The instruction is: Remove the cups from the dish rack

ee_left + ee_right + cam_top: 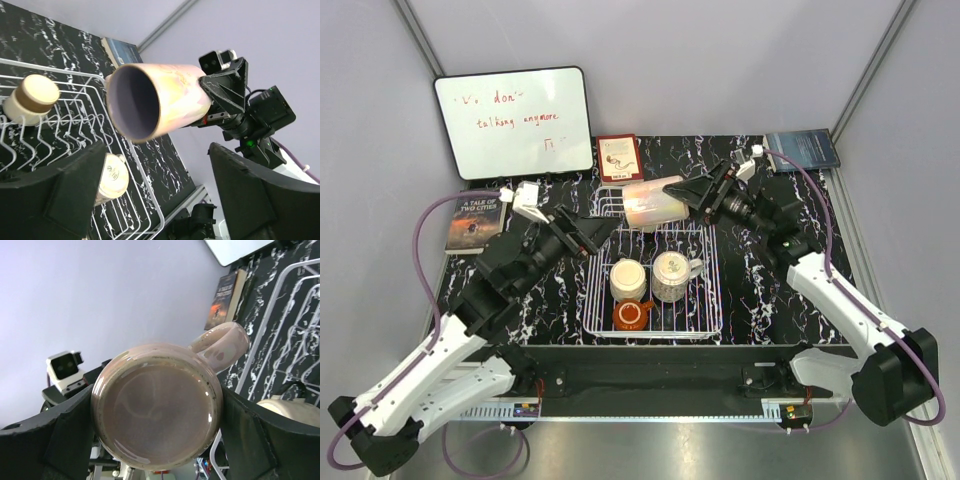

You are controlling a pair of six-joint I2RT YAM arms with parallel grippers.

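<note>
The white wire dish rack (705, 318) stands mid-table. In it are a cream brown-rimmed cup (628, 278), a speckled cup (672, 275) and a squat orange-red cup (632, 315). My right gripper (688, 190) is shut on the base of the pale pink cup (653, 203), holding it on its side above the rack's far edge. The right wrist view shows that cup's base (157, 417) between the fingers. My left gripper (603, 232) is open and empty, facing the cup's open mouth (135, 100) from a short distance. The brown-rimmed cup (32, 97) also shows upturned there.
A whiteboard (513, 122) leans at the back left. A dark book (477, 222) lies at the left edge, a red book (619, 158) behind the rack, and a blue book (802, 150) at the back right. Walls close in on three sides.
</note>
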